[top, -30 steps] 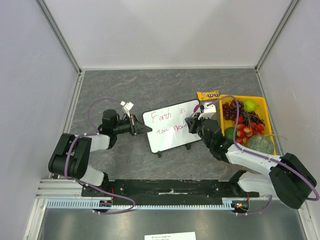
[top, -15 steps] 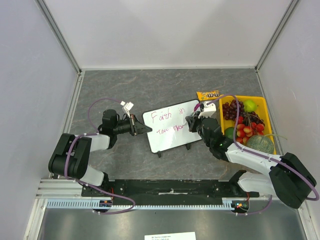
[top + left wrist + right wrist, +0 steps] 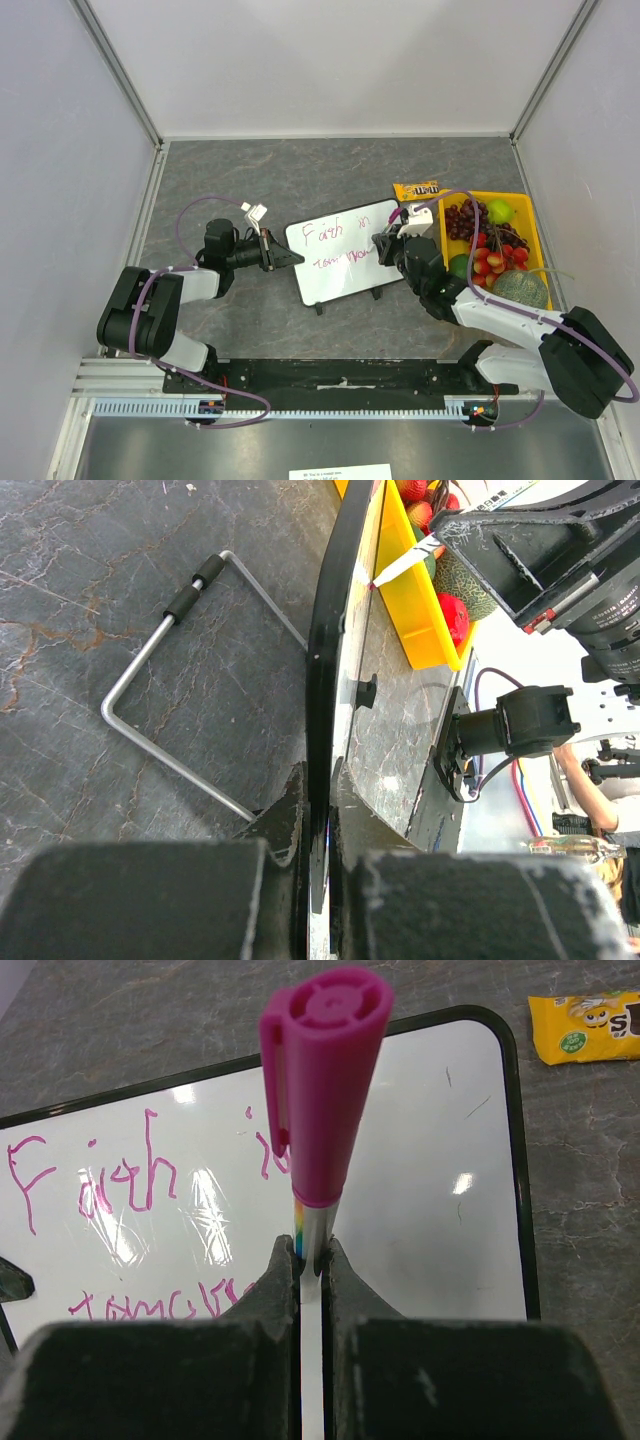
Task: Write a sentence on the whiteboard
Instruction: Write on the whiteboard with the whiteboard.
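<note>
Both grippers are clamped tight. The left gripper (image 3: 287, 258) pinches the thin black frame at the left edge of the one whiteboard (image 3: 340, 282). The right gripper (image 3: 386, 246) is closed on the barrel of one pink marker (image 3: 322, 1080), whose cap end points up at the wrist camera.

The whiteboard sits between the two grippers on the grey tabletop (image 3: 250, 180), propped on two black feet (image 3: 318, 309). The left wrist view shows one bent wire stand (image 3: 188, 588) behind it. In that same view the marker tip seems to touch the white face near the far edge.

We count two lines of the sentence (image 3: 90, 1182), in pink. The upper line reads "Faith in". The lower line begins something like "tomorr", and its end is hidden behind the right gripper.

Just beyond the right gripper lies one yellow candy packet (image 3: 416, 189), its brown lettering too small for us to read surely. To that gripper's right is one yellow tray (image 3: 524, 203) holding dark grapes, a green apple, small red fruits and a netted melon.

The left arm reaches low and nearly level from its base towards the board's left edge. The right arm slants in from the near right, its wrist nearly level at the board's right end.
</note>
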